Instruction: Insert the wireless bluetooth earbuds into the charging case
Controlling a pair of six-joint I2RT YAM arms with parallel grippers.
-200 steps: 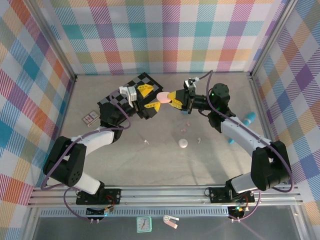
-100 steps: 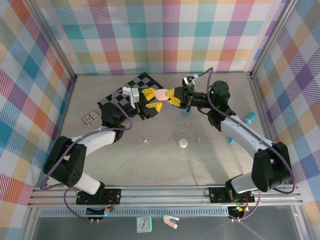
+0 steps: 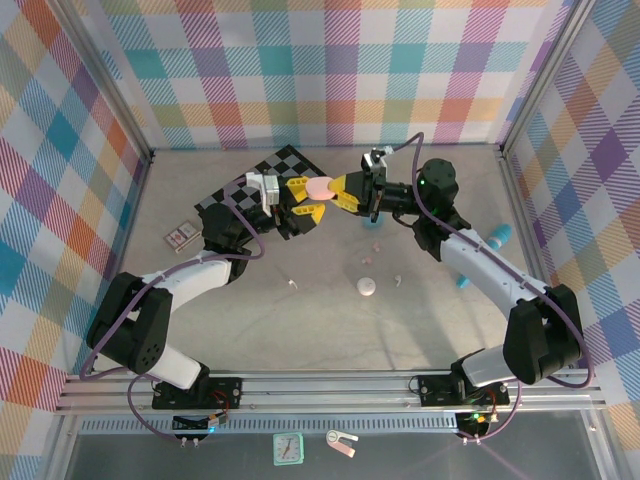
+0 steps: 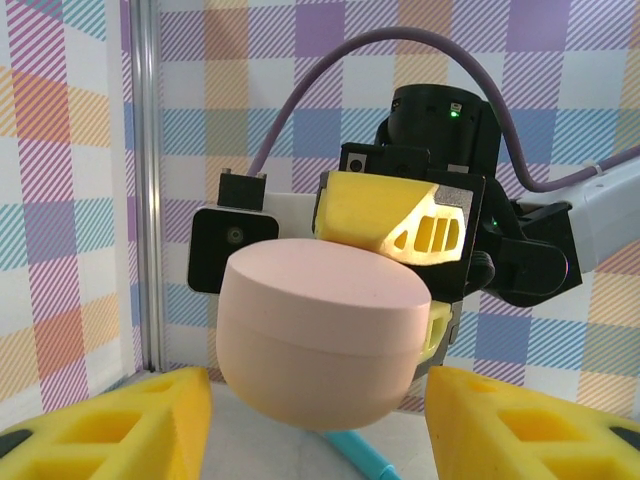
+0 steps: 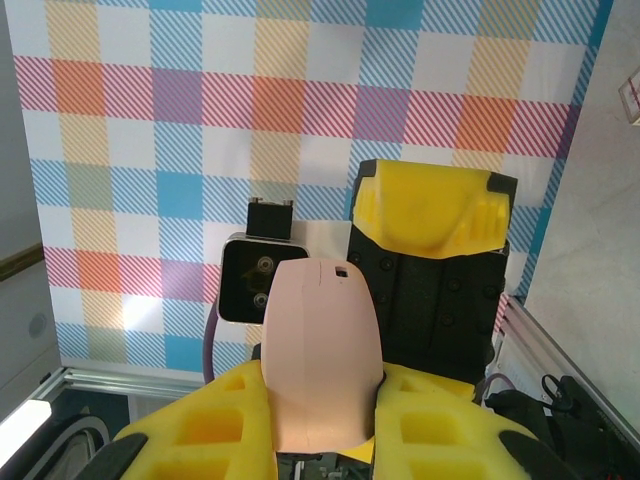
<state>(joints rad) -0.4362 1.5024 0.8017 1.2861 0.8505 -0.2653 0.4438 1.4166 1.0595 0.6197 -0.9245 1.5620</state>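
A pink pebble-shaped charging case [image 3: 322, 188] hangs in the air above the table's back half, lid closed. My right gripper [image 3: 340, 191] is shut on it, its yellow fingers [image 5: 200, 425] pressing both sides of the case [image 5: 322, 350]. My left gripper [image 3: 306, 198] faces it from the left. Its jaws stand either side of the case [image 4: 320, 340] with a small gap on each side, so it is open. Tiny earbuds lie on the table: two pink ones [image 3: 375, 243] [image 3: 367, 259], a white one [image 3: 397, 280] and another [image 3: 292, 284].
A white round case [image 3: 367, 287] sits mid-table. A black-and-white checkered mat [image 3: 262, 180] lies under the left gripper. A small card [image 3: 181, 235] lies at the left. A teal cylinder [image 3: 498, 237] and a small teal piece [image 3: 461, 282] lie by the right wall.
The left jaws have narrowed around the pink case. The right gripper has carried the case slightly left and farther back, in between the left fingers.
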